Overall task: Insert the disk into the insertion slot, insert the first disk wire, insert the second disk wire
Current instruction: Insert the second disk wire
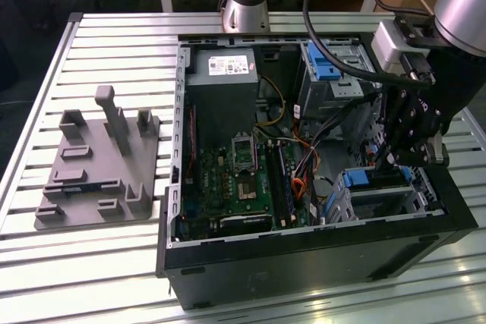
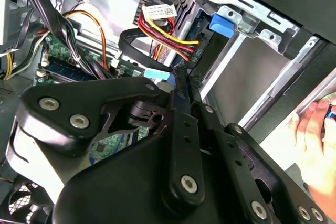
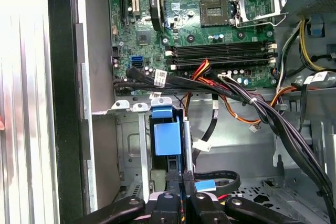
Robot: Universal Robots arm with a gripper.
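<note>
On the slatted aluminium table (image 1: pixel 114 43), at the exterior view's left, lies a grey moulded fixture plate (image 1: pixel 91 180), well apart from the work. Beside it stands the open black computer case (image 1: pixel 304 252). Inside the case are the power supply (image 1: pixel 224 89) and the green motherboard (image 1: pixel 235 180). A bundle of black, red and orange cables (image 1: pixel 304 161) runs from them toward the drive end, crossing just above the cage in the first wrist view. Further right is the taller bay with a blue latch (image 1: pixel 326 66).

Near the case's right corner, the disk (image 3: pixel 167 137) sits in the insertion slot (image 1: pixel 339 204), its blue carrier end showing between the cage's silver rails. The gripper (image 3: pixel 181 179) hangs right at that end, its two fingers nearly closed, with a small gap. Whether anything is pinched between them cannot be told. A flat black cable with a light-blue tab (image 3: pixel 212 182) loops just beside the fingers. In the second wrist view a person's hand (image 2: pixel 315 129) rests outside the case wall.
</note>
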